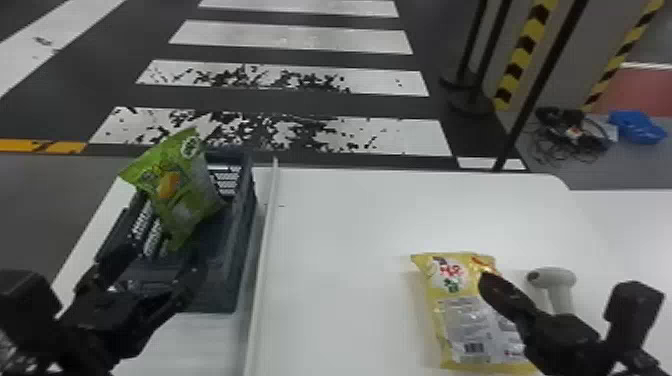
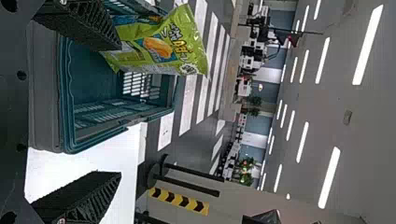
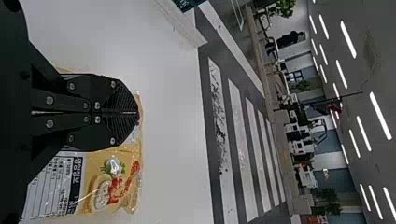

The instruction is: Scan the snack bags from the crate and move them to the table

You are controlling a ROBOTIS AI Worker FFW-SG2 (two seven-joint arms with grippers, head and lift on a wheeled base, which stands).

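Yellow snack bag (image 1: 455, 317) lies on the table (image 1: 340, 280) beside the scanner (image 1: 562, 290), with the clenched right claw (image 3: 138, 112) over it; lowering that claw could crush or shove the bag. Farther left, the left claw (image 1: 156, 257) is spread and empty. Beyond its fingers the green snack bag (image 1: 175, 195) leans in the crate (image 1: 227, 277), its top above the rim. An off-centre grip might catch only slick film or tip the bag over the rim onto the floor (image 1: 42, 200).
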